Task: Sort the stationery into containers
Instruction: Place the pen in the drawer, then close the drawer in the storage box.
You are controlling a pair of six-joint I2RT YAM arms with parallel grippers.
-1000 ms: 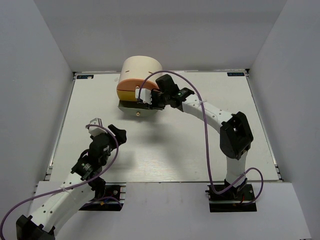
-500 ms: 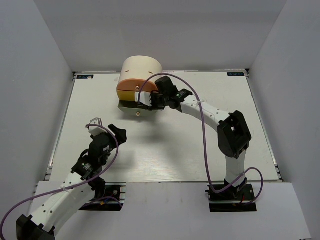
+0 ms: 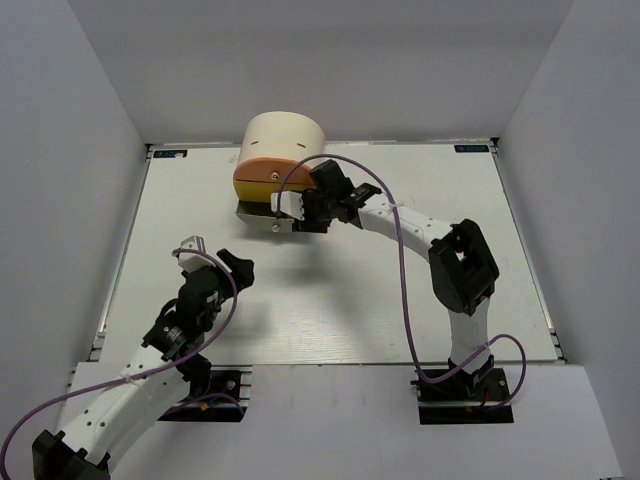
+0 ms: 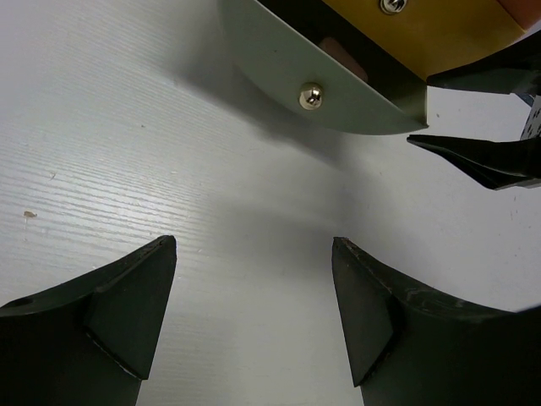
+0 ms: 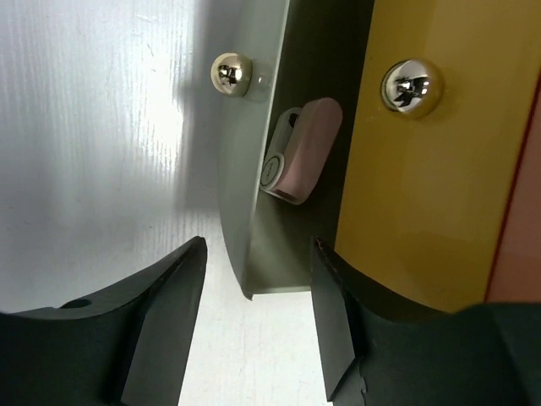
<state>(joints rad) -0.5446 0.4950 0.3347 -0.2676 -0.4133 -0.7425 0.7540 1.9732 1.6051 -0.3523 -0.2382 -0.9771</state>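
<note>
Two arms reach over the white desk. A cream round cabinet stands close to the far edge of the desk, a little left of the middle, and its drawers face the near edge. The orange drawer is the upper one on the front. Under it is the yellow drawer, which has a small shiny knob.

The lowest one, a grey-green drawer, stands out toward the near edge farther than the yellow drawer, so its inside is visible from above. It has its own round knob on the curved front.

One pink and white stapler lies inside the grey-green drawer, just behind the front wall and near that knob. A white part runs along its side, with a round disc at one end. In the left wrist view only a small pink corner of it shows over the wall.

The right tool is at the right end of the grey-green drawer. Its fingers are spread to a middle width and hold nothing. The end of the front wall lies between them. I cannot tell whether a finger touches the wall.

The left tool is over the desk nearer to the near-left corner, well apart from the cabinet. Its fingers are spread wide, with only bare desk between them. It points toward the cabinet, and its camera also sees the two dark fingers of the right tool beside the drawer.
</note>
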